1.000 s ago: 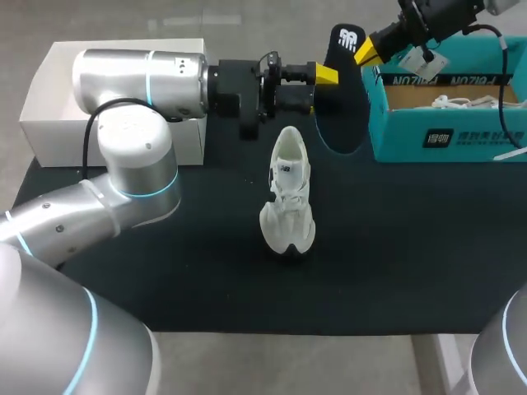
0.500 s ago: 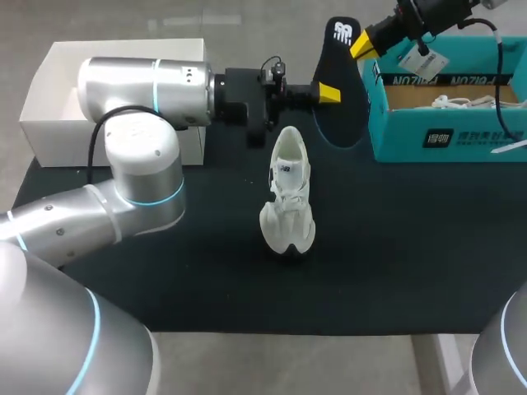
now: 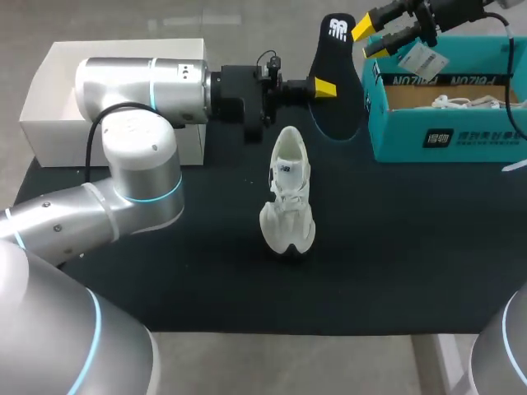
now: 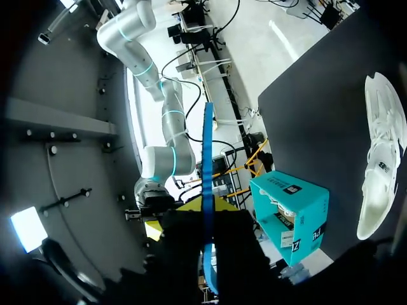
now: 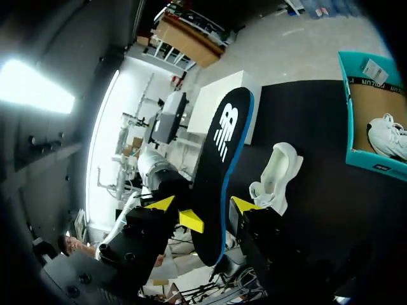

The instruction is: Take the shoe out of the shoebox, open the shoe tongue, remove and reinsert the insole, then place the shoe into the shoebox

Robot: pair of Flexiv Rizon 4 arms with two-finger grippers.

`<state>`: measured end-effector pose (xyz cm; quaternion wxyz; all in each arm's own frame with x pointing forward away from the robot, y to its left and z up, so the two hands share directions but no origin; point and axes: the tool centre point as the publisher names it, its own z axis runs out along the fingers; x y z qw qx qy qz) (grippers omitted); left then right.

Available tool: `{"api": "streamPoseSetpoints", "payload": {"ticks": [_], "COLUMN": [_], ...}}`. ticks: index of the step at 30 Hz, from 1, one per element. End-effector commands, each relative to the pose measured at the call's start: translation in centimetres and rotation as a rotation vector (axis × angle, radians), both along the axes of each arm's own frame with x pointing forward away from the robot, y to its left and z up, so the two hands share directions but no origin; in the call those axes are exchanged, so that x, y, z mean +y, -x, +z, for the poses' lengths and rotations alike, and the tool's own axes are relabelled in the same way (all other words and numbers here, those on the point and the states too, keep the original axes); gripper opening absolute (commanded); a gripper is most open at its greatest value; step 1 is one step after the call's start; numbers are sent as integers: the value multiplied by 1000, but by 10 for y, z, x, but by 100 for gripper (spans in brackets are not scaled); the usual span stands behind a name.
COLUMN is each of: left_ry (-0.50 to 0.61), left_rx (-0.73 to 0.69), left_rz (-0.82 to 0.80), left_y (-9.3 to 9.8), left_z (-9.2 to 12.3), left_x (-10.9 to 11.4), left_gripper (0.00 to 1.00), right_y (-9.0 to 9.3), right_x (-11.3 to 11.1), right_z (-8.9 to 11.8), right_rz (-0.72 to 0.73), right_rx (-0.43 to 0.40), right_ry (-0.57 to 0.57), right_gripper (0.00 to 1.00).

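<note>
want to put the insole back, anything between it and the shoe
Nothing visible does. The insole, shut in the left gripper, hangs beyond the shoe, only bare mat between them. The right gripper, fingers open, is at its far end, off that path.

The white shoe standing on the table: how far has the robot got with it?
Done: the shoe stands out on the table, and its insole is out. In hand: the left gripper grips the insole in the air; the right gripper is open, close by the insole. Left: reinserting the insole and boxing the shoe.
</note>
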<state>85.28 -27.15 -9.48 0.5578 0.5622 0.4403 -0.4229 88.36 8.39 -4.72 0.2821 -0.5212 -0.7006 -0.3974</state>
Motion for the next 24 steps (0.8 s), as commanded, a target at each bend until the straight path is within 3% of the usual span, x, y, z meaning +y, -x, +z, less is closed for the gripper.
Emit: {"api": "streamPoseSetpoints", "payload": {"ticks": [1, 6, 19, 24], "left_ry": [10, 26, 47, 43], "left_rx": [3, 26, 72, 72], "left_rz": [3, 12, 26, 30], "left_y": [1, -2, -11, -8], "left_z": [3, 8, 15, 16], "left_x": [13, 23, 45, 48], "left_gripper": [0, 0, 0, 0], "right_y": [22, 36, 66, 70], "right_x": [-9, -10, -7, -10], "right_z": [3, 11, 35, 36], "right_rz": [-74, -113, -233, -286], "right_rx": [-92, -192, -276, -273], "right_ry": [-42, -105, -365, -325], "right_gripper": [100, 100, 100, 100]}}
